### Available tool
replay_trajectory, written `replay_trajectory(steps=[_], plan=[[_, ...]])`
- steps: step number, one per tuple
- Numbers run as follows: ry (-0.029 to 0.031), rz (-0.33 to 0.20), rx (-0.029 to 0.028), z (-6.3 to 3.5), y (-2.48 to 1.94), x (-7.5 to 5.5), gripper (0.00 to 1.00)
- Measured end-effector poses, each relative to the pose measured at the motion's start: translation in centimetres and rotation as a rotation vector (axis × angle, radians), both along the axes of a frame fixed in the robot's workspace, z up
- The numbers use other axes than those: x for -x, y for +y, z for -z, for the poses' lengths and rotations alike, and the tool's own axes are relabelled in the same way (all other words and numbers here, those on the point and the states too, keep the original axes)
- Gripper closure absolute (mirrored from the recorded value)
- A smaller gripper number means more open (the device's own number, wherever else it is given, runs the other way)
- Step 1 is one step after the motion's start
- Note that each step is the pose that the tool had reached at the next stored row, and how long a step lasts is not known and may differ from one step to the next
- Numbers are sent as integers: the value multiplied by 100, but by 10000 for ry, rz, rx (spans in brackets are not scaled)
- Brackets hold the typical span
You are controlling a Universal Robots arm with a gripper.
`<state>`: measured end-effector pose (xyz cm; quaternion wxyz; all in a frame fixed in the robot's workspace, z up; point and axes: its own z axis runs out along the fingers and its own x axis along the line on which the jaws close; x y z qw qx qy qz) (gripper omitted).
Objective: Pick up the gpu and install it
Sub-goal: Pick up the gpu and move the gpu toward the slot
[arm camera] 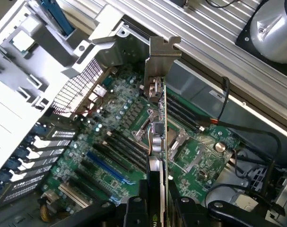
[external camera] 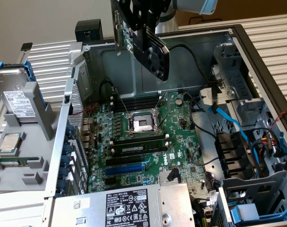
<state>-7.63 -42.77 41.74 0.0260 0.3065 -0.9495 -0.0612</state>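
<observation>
Motherboard (external camera: pixel 181 127), hard drive (external camera: pixel 18 94), power supply (external camera: pixel 129 204)

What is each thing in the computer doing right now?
gpu: held up in the air above the motherboard, not installed.
gripper: shut on the gpu.
computer case: open, insides showing.
blue slot: empty.
processor socket: bare, no cooler on it.

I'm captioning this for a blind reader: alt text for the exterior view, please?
An end effector holds the gpu in the air above the motherboard of an open case. A hard drive sits outside the case at the exterior view's left.
</observation>
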Motion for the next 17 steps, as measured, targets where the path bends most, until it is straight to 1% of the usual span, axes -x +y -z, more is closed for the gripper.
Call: replay_trajectory(steps=[5,14,15,17], plan=[[-8,-908,1,6,0,-1,73],[-52,-2550,2,19,0,-1,73],[-66,-2731,3,20,0,-2,73],[-152,-3091,14,25,0,-1,73]])
